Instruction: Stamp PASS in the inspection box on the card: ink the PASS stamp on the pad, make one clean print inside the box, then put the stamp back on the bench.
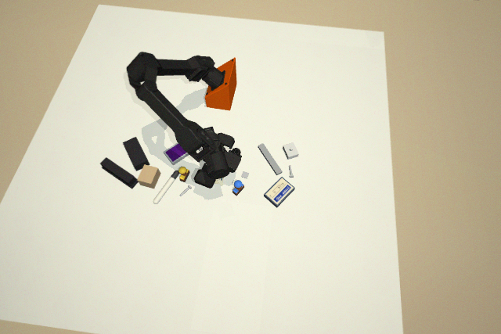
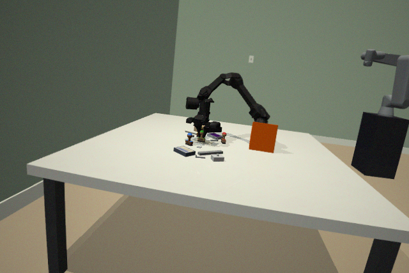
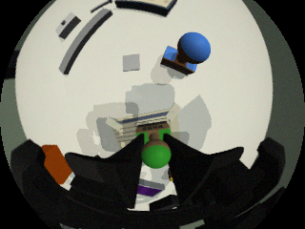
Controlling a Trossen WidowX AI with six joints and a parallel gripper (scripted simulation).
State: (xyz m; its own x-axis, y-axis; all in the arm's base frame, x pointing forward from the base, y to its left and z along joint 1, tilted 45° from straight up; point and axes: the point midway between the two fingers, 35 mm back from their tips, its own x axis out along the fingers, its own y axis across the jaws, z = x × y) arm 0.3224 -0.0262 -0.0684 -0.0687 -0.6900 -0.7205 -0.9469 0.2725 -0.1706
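My gripper (image 2: 201, 135) (image 3: 152, 136) is shut on a stamp with a green knob (image 2: 201, 132) (image 3: 156, 156) and a brown base, held upright. The lettering on its base is too small to read. The stamp is over the cream card (image 2: 208, 142) (image 3: 125, 136), low down; I cannot tell whether its base touches it. The stamp and fingers hide part of the card, and the inspection box cannot be made out. The purple ink pad (image 1: 174, 154) (image 2: 215, 135) (image 3: 149, 190) lies on the arm's side of the card. In the top view the arm hides the fingertips.
A blue stamp (image 1: 237, 184) (image 3: 193, 48) stands near the card. A yellow stamp (image 1: 182, 170) and red stamp (image 2: 224, 134) stand nearby. A labelled flat case (image 1: 279, 192), grey bar (image 1: 269, 159), grey block (image 1: 290, 149), white marker (image 1: 164, 188), wooden block (image 1: 149, 175) and two black blocks lie around.
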